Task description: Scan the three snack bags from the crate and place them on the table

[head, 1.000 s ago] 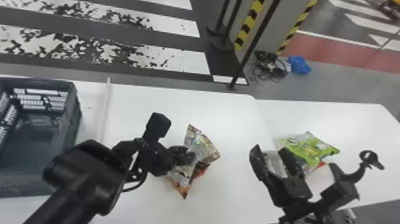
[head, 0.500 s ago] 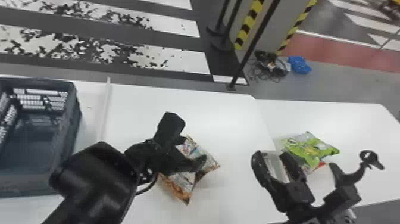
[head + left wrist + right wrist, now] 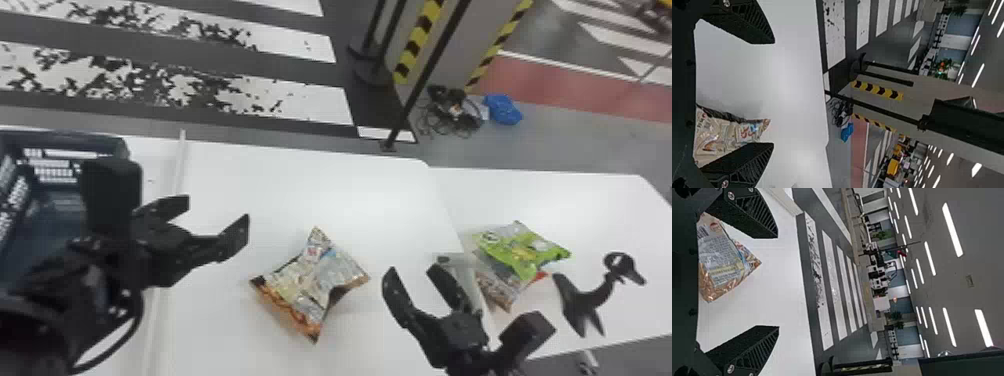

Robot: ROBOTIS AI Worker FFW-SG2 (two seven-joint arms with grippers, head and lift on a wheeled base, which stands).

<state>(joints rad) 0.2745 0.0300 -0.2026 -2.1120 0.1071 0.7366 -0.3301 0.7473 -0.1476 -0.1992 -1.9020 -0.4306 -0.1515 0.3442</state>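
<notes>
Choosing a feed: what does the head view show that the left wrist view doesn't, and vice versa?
From the head view: the crate, and the green bag lying over a brownish bag.
From the left wrist view: the ceiling lights.
In both: the left gripper, fingers open, the silvery-orange bag on the white table, and the blue bundle on the floor.

Bright indoor light from ceiling strips (image 3: 952, 229), soft glare on the white table (image 3: 390, 200)

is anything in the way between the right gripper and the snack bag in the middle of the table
Nothing visible stands between the right gripper and the snack bag, only white table.
</notes>
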